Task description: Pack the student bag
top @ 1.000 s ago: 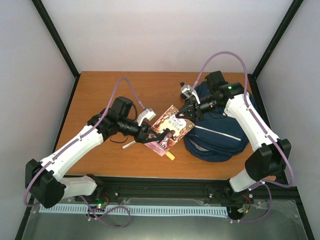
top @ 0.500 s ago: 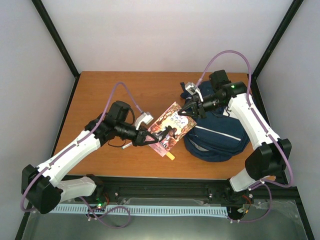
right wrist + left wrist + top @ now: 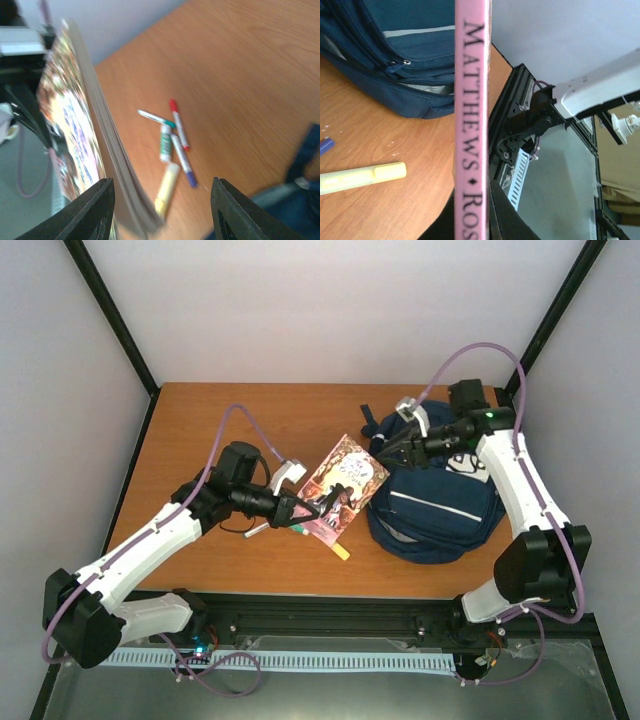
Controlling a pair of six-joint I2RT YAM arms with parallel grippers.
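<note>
The student bag (image 3: 440, 508) is a navy backpack with white stripes, lying on the right of the table; it also shows in the left wrist view (image 3: 395, 50). A paperback book (image 3: 345, 483) with a colourful cover and pink spine (image 3: 471, 115) is held up off the table on its edge. My left gripper (image 3: 312, 508) is shut on its near end (image 3: 471, 231). My right gripper (image 3: 388, 453) hangs open at the bag's left side, its jaws apart. The book's page edge (image 3: 107, 150) stands just by its left finger.
Under the book lie a yellow highlighter (image 3: 342, 551) and other pens: a red one (image 3: 178, 125), a blue-tipped one (image 3: 184, 161), a green-tipped one (image 3: 155, 118) and a green-labelled stick (image 3: 165, 142). A white pen (image 3: 256, 530) lies under the left arm. A black rail (image 3: 520, 125) edges the table's front.
The right gripper has opened, let go of the book's far edge and drawn back to the right over the bag. The left gripper has shut on the book and now holds it alone.
</note>
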